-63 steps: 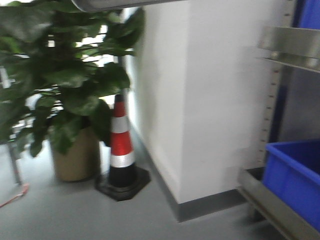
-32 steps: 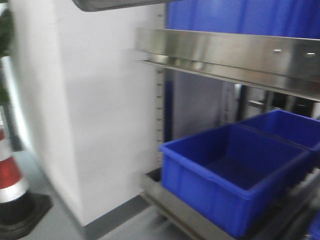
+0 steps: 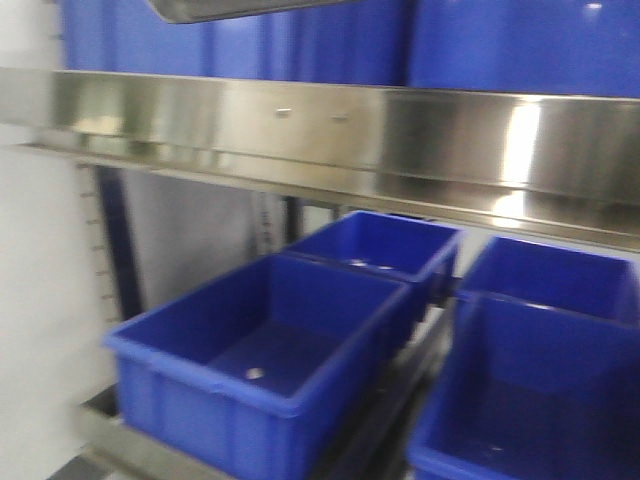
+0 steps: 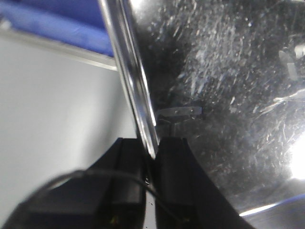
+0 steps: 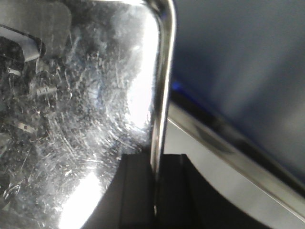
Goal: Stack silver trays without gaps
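While the left gripper [image 4: 151,148] pinches the thin rim of a silver tray [image 4: 228,71] on one side, the right gripper [image 5: 156,162] clamps the rim on the opposite side, and the tray hangs between them. Ahead, a steel shelf band [image 3: 330,140] runs across, with open space between its lower edge and the blue bins [image 3: 260,350] below.

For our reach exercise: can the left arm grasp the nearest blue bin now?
Probably not: its fingers are shut on the silver tray, which it must release before reaching the blue bin.
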Tool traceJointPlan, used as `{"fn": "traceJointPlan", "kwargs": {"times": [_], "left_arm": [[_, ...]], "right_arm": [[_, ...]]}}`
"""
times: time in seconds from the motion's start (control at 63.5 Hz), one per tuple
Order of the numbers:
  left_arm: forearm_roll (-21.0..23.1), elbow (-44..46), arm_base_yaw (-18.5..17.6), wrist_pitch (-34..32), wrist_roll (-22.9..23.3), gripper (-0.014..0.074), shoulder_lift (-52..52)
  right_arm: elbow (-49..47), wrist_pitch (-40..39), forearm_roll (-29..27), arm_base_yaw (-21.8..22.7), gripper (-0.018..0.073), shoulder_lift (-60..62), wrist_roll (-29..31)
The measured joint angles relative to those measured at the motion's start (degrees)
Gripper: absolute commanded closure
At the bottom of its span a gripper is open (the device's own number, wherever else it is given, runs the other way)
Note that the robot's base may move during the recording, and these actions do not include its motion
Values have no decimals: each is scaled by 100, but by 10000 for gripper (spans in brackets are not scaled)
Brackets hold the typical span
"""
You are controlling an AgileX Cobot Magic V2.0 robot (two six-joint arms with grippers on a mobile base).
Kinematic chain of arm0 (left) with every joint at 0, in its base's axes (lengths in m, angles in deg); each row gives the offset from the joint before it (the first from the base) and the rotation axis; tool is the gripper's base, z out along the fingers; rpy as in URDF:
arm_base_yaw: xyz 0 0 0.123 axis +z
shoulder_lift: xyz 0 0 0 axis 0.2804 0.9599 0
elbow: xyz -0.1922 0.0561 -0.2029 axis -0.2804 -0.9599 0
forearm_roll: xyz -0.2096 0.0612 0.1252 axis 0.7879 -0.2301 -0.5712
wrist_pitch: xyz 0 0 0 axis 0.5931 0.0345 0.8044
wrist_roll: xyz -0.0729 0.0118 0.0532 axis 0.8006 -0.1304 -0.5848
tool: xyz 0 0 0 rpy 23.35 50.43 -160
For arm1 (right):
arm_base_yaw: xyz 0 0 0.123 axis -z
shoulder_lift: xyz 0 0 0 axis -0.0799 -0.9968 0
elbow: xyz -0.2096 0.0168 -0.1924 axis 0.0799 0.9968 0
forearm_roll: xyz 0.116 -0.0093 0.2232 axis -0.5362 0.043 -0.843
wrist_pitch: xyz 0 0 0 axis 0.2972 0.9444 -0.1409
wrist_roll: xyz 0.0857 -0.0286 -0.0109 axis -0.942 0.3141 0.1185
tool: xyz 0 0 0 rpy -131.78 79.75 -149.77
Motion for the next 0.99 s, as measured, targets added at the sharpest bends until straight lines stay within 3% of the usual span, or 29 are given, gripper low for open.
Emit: {"fn": "traceJointPlan", "kwargs": {"times": [0.993], "left_arm": [[8, 0, 0, 0, 0, 645, 0]], "right_arm": [[0, 0, 0, 0, 504, 0, 0]]}}
